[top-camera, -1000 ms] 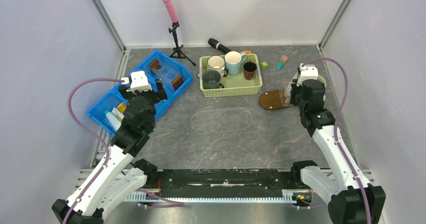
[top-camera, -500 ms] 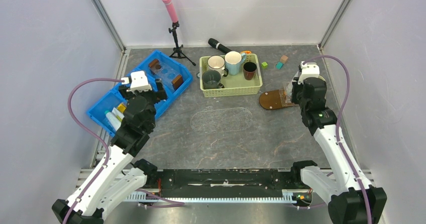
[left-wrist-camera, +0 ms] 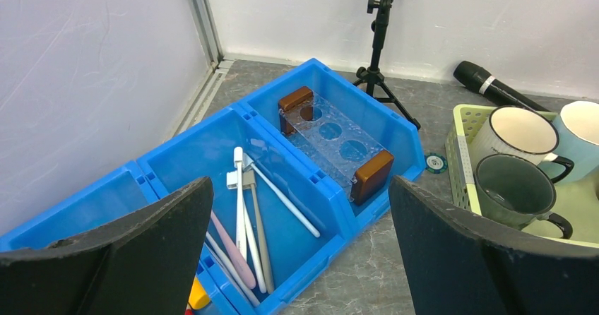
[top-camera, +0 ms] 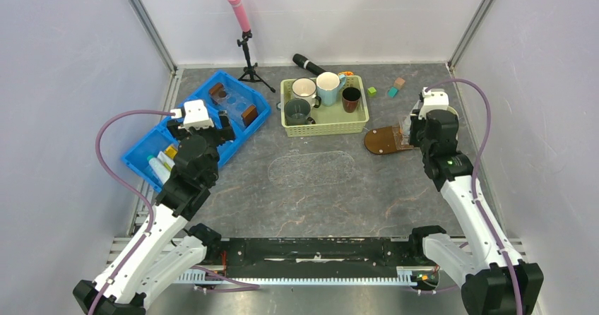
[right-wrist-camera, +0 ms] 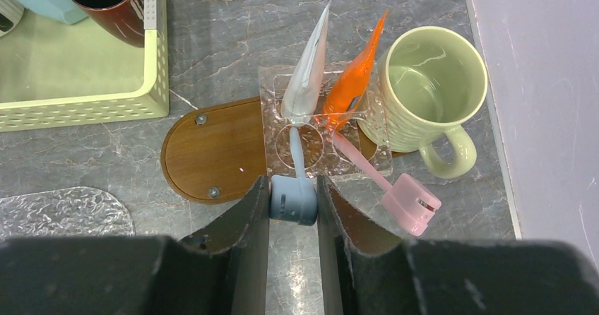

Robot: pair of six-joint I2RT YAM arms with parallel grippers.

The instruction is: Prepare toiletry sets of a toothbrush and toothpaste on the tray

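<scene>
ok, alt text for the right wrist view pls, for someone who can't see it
The right gripper is shut on the capped end of a blue toothbrush slotted in a clear holder on the brown tray. The holder also has a grey tube, an orange tube and a pink toothbrush; a pale green mug sits beside it.

Top view high from behind, wrist views close, downward (all share basket [top-camera: 326, 126])
</scene>
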